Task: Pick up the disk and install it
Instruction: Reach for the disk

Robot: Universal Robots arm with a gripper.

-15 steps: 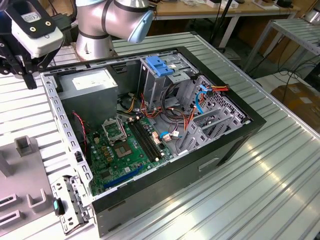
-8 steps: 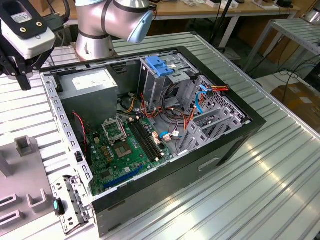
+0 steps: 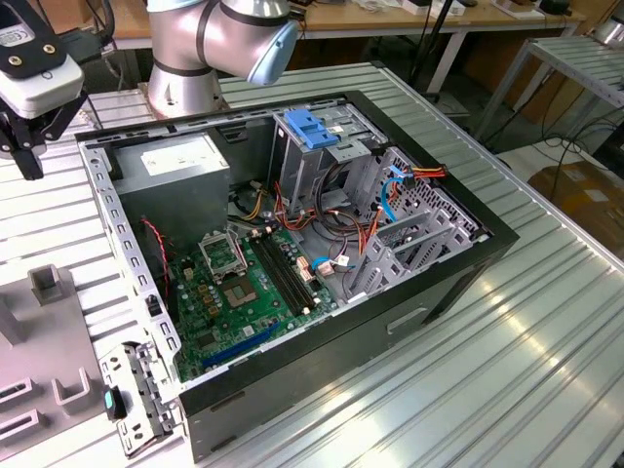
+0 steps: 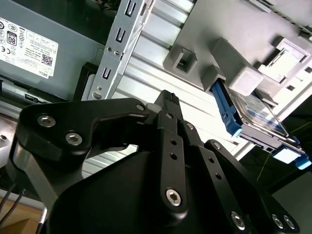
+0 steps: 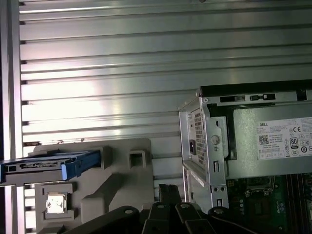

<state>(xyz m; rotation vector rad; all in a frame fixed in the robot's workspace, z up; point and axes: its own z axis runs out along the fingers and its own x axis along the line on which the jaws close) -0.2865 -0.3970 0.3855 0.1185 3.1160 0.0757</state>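
I count one disk point(image 5: 44, 168), one grey fixture point(image 5: 122, 180) and one open computer case point(image 3: 292, 380). The case contains one power-supply box point(image 3: 180, 166) and one motherboard point(image 3: 244, 302).

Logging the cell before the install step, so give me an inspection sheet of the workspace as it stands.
surface: ribbed metal table, carrying case and holder.
job's things: disk stands on edge in the grey holder, outside the open computer case.
clutter: square metal chip in a pocket of the grey holder.
grippers: pincer over the table beside the case, apart from the disk.
cables: coloured wires bundled inside the case.
surroundings: benches beyond the table.
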